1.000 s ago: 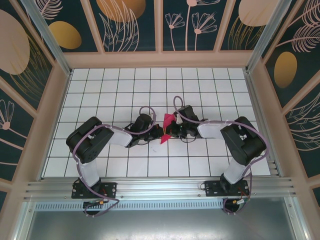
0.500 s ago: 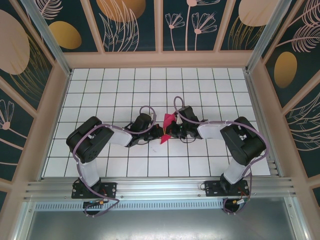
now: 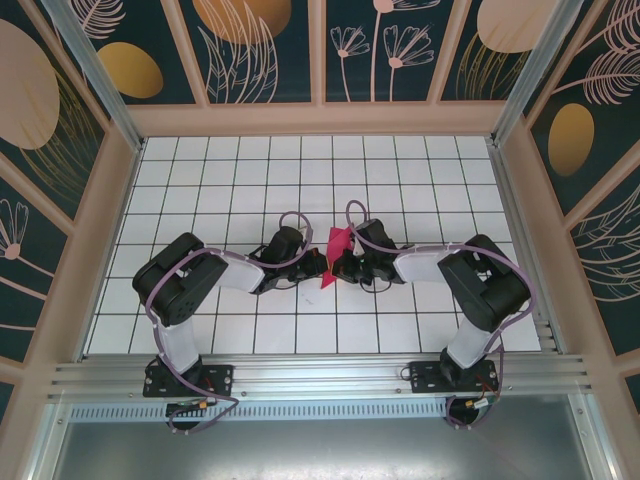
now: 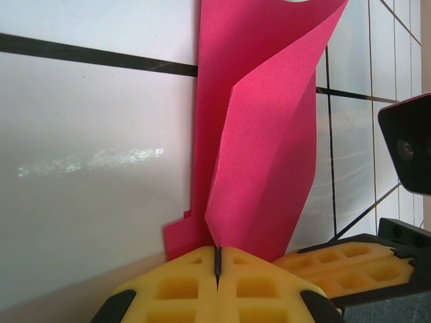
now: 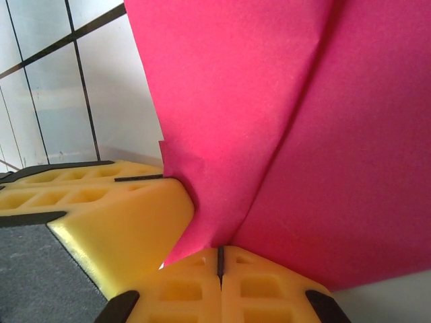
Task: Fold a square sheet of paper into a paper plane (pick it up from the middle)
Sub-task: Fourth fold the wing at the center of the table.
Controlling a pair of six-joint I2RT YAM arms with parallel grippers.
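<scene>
Top view: open grid table (image 3: pixel 200 170) across the upper half and along the far left and far right columns, easy passing there. Blocked at centre by left gripper (image 3: pixel 312 268) and right gripper (image 3: pixel 342 266), tips almost meeting, both clamped on upright folded red paper (image 3: pixel 337 241). Left arm (image 3: pixel 180 285) and right arm (image 3: pixel 480 280) barring lower-left and lower-right tiles. Hemmed by patterned walls (image 3: pixel 260 50) on three sides, metal rail (image 3: pixel 320 375) along the bottom. Left wrist view: bare tile at left, right gripper's yellow pad (image 4: pixel 350 259) crowding lower right.
</scene>
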